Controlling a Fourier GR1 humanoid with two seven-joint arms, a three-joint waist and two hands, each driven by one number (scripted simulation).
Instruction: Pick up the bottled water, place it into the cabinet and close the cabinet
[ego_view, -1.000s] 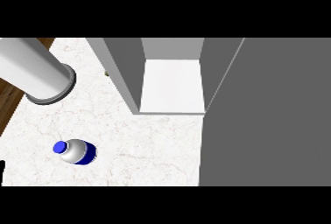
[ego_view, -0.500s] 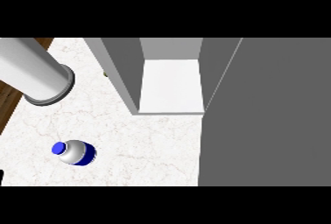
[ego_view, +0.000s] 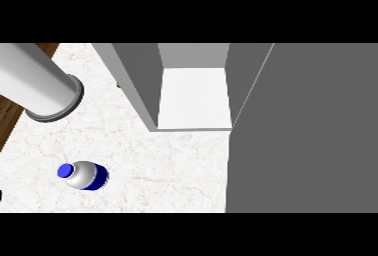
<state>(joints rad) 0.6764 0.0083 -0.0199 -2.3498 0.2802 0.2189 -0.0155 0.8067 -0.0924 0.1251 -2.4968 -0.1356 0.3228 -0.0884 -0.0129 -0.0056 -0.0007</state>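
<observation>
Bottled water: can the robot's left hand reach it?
Probably yes: the bottled water stands alone on the counter at the lower left, nothing beside it. But the left hand is not in view, so I cannot be sure.

Bottled water (ego_view: 85, 176) silver-white, blue cap; counter (ego_view: 170, 160) white marble, faint veins; cabinet (ego_view: 295, 125) grey, shelf apparently white.

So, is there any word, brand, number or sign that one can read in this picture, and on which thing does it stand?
None can be read.
The bottled water shows a blue cap and a blue band, without any letters.
The cabinet, its door and the counter are plain.
</observation>
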